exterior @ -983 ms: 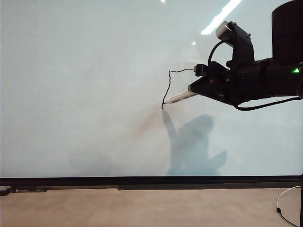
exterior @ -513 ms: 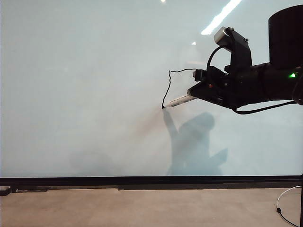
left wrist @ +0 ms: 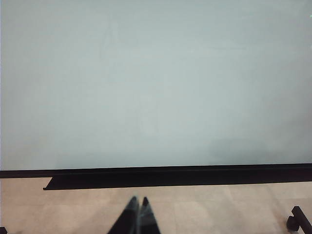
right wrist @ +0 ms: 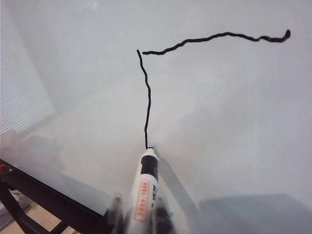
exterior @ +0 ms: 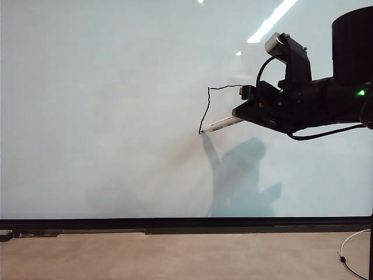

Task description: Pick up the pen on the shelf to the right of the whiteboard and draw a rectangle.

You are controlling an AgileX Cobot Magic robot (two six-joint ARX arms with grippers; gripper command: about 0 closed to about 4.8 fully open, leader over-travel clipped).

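The whiteboard (exterior: 105,116) fills the exterior view. My right gripper (exterior: 240,112) reaches in from the right, shut on the pen (exterior: 222,122), a slim white marker. The pen's dark tip touches the board at the foot of a wobbly black stroke. Of the rectangle (exterior: 207,108), a top side and a left side show. In the right wrist view the pen (right wrist: 145,183) sits between the gripper's (right wrist: 139,214) blurred fingers (right wrist: 116,209), its tip at the end of the left stroke (right wrist: 147,97). My left gripper (left wrist: 139,201) is shut and empty, pointing towards the board's lower frame (left wrist: 156,173).
A thin black frame (exterior: 186,223) runs along the board's lower edge above a beige floor (exterior: 175,256). A white cable (exterior: 348,249) loops on the floor at the far right. A black foot (left wrist: 298,222) shows in the left wrist view.
The right gripper has barely shifted. The pen tip stays at the foot of the left stroke, and the drawn line looks the same length.
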